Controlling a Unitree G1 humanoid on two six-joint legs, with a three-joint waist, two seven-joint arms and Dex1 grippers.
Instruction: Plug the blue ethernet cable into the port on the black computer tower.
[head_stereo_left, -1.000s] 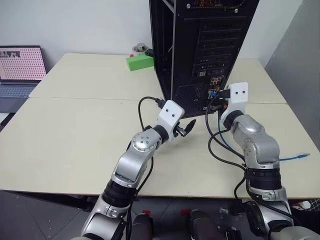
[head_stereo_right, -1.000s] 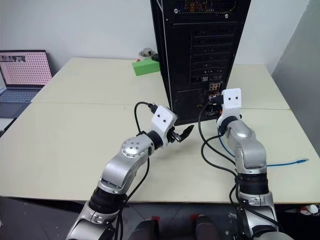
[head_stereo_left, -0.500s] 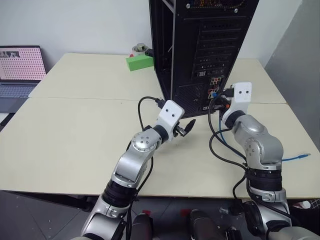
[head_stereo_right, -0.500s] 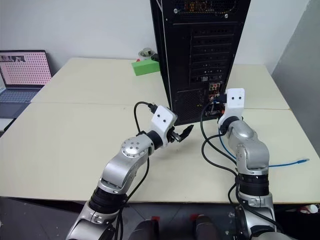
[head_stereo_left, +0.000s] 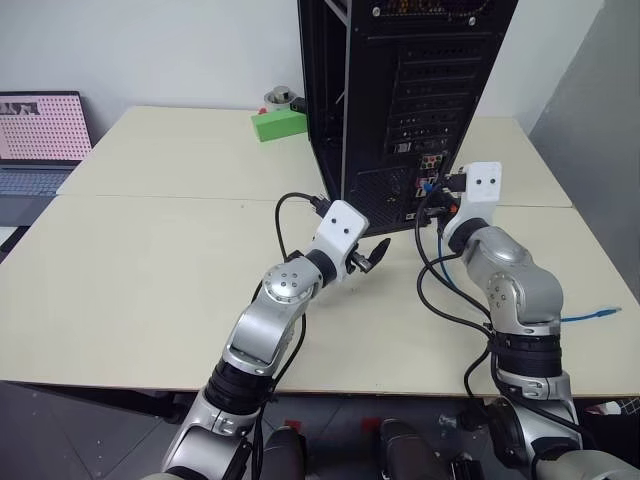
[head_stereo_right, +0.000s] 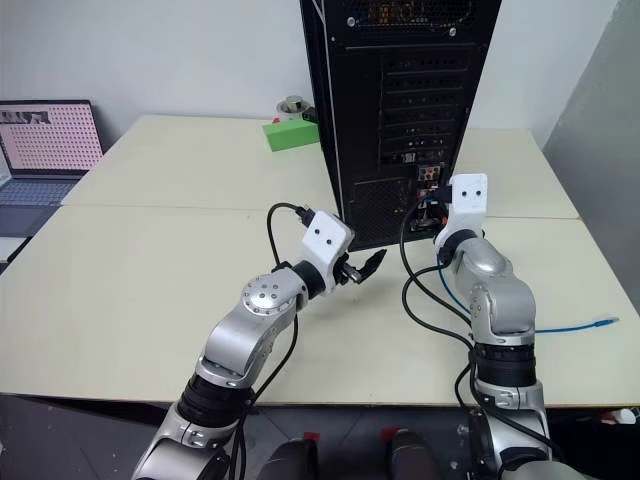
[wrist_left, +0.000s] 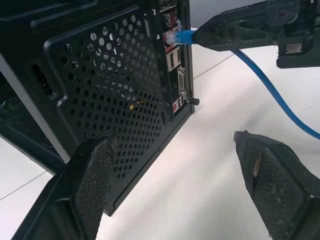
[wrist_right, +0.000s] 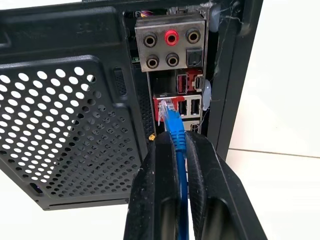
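The black computer tower (head_stereo_left: 420, 90) stands at the back middle of the table, rear panel facing me. My right gripper (wrist_right: 175, 136) is shut on the blue ethernet cable (wrist_right: 174, 125) just behind its clear plug (wrist_right: 166, 107). The plug's tip sits at the port (wrist_right: 161, 102) with the red rim, below the audio jacks; how deep it sits I cannot tell. The cable trails right across the table to its free end (head_stereo_left: 600, 314). My left gripper (wrist_left: 174, 137) is open and empty, low beside the tower's perforated panel (wrist_left: 115, 90).
A small green box (head_stereo_left: 279, 124) and a grey round object (head_stereo_left: 279, 97) sit left of the tower. A laptop (head_stereo_left: 40, 135) stands at the far left. Black robot cables (head_stereo_left: 430, 290) loop over the table beneath my right arm. A grey wall (head_stereo_left: 600, 150) rises on the right.
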